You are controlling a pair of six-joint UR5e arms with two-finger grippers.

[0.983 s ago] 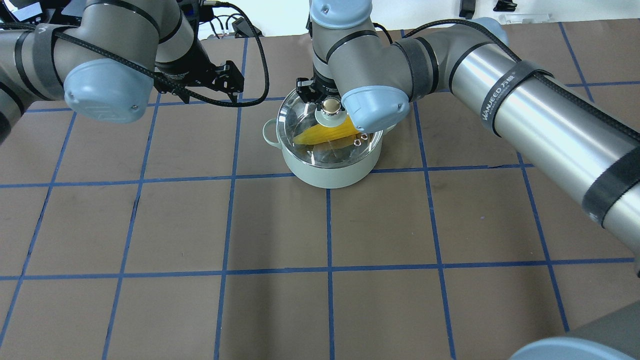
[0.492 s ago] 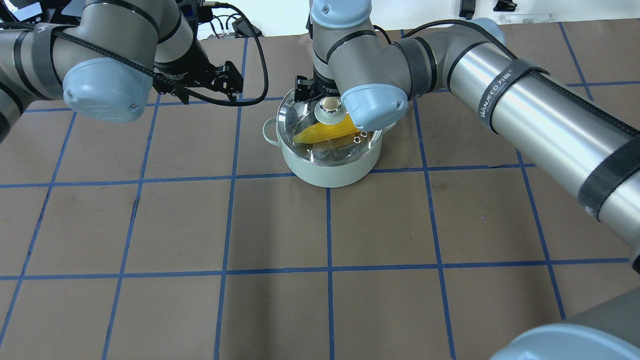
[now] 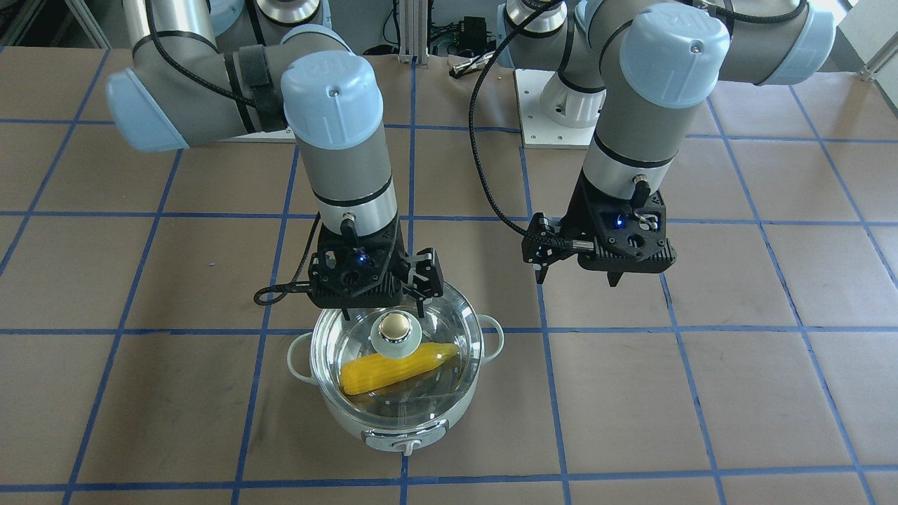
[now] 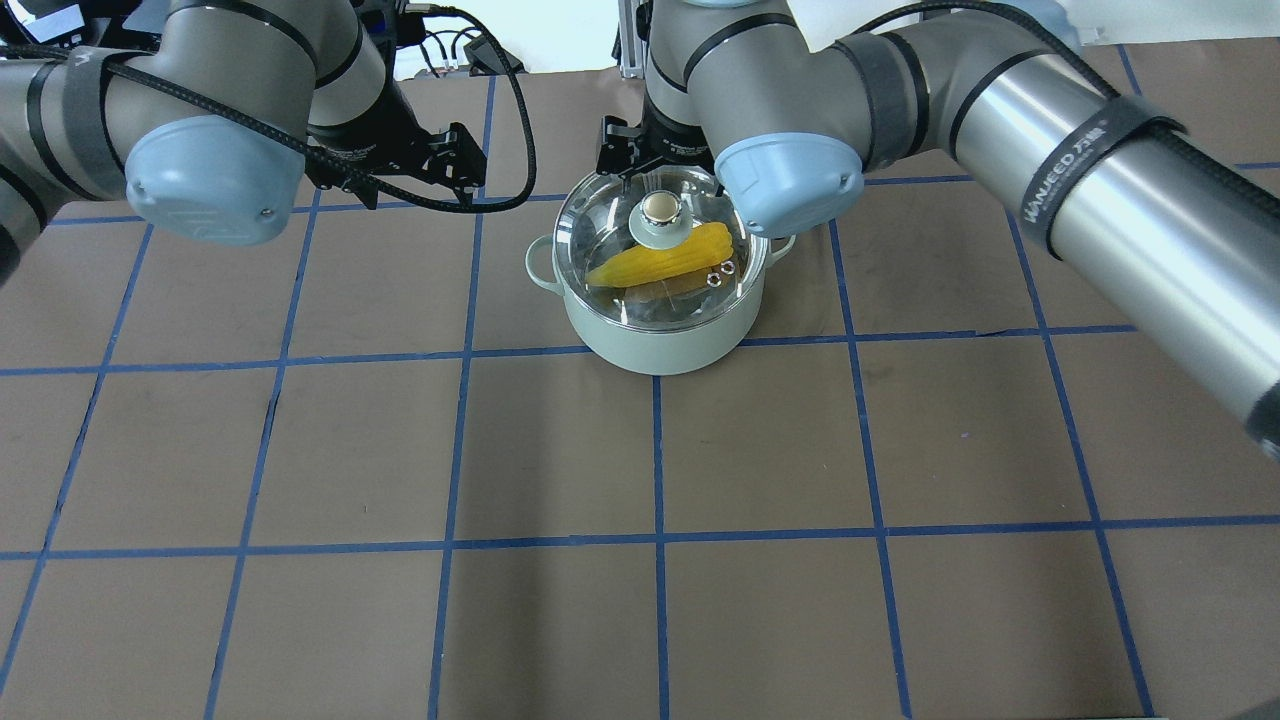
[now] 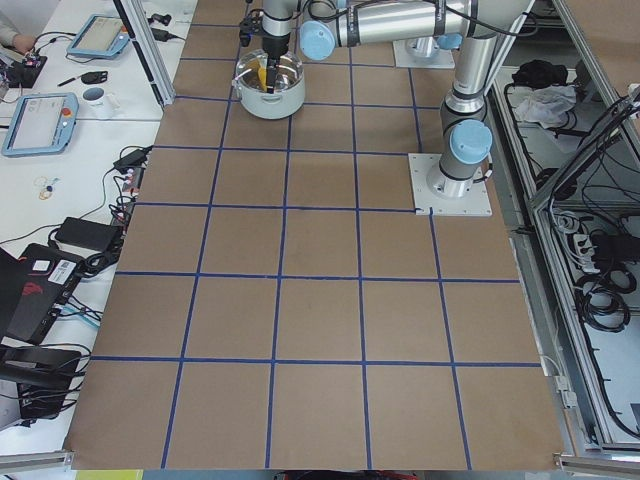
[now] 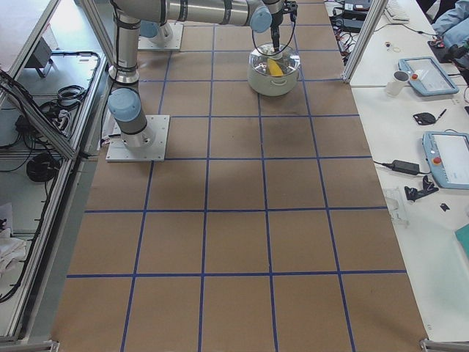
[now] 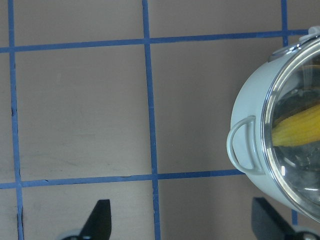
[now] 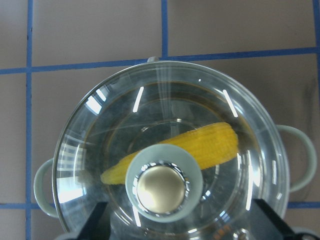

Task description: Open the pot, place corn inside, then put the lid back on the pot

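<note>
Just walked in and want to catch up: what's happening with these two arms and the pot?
The corn lies inside the pot, and the lid sits on top. The right tool hovers open over the lid, gripping nothing. The left tool hangs open beside the pot, empty. The job looks about done.

Right hand higher, off the lid.
</note>
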